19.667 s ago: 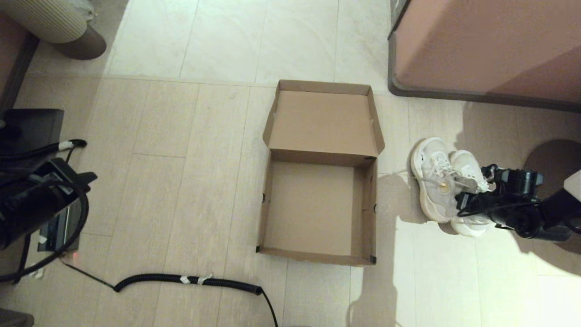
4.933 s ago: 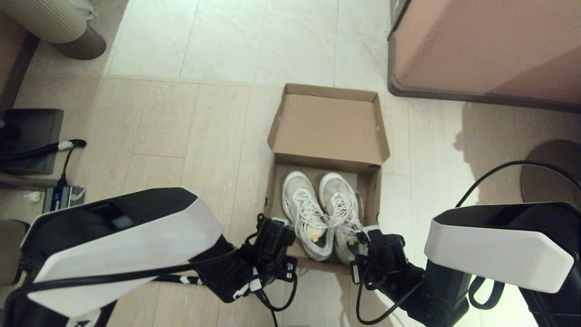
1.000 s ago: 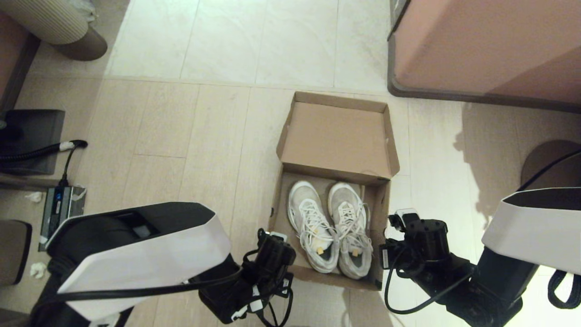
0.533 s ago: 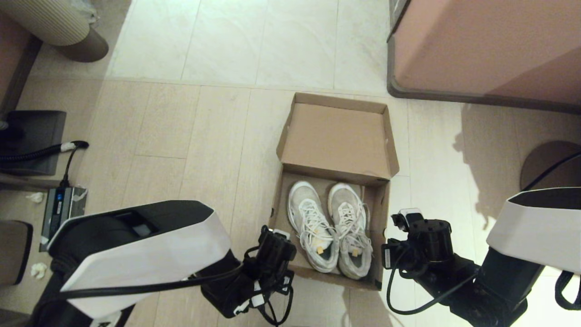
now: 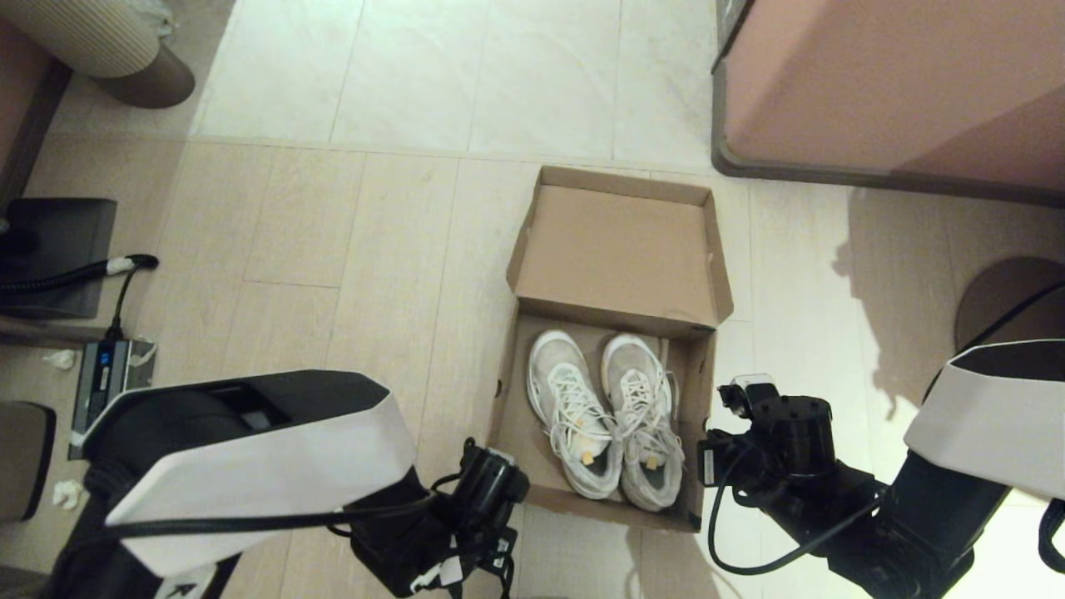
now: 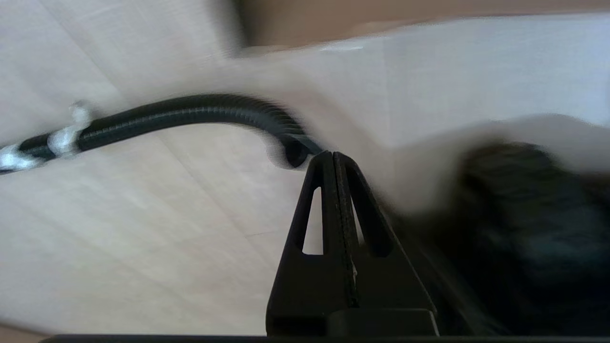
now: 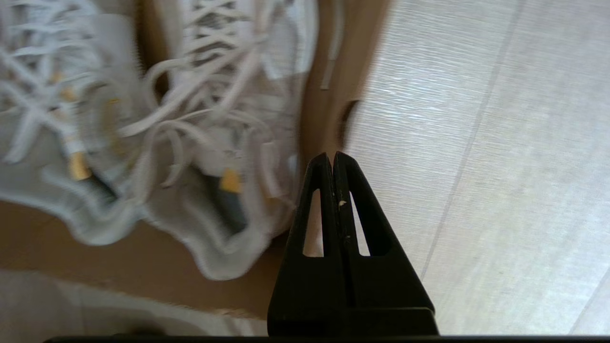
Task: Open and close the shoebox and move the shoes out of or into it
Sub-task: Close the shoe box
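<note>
The brown cardboard shoebox (image 5: 504, 416) stands open on the floor, its hinged lid (image 5: 620, 249) laid back on the far side. Both white lace-up shoes (image 5: 607, 416) lie side by side inside, toes toward the lid. My right gripper (image 7: 332, 155) is shut and empty. It hovers just outside the box's right wall (image 7: 329, 95), beside the nearer shoe (image 7: 214, 157). My left gripper (image 6: 332, 153) is also shut and empty, low over the floor by the box's near left corner. In the head view its fingers are hidden under the wrist (image 5: 491, 487).
A large pinkish cabinet (image 5: 890, 83) fills the back right. A black corrugated cable (image 6: 190, 112) lies on the floor under the left gripper. A power strip (image 5: 104, 374) and dark equipment (image 5: 58, 249) sit at the far left. A round brown base (image 5: 998, 299) stands at the right.
My left wrist has drawn back toward me, away from the box's near left corner. The right gripper has shifted slightly outward. The box and shoes have not moved in the last second.
</note>
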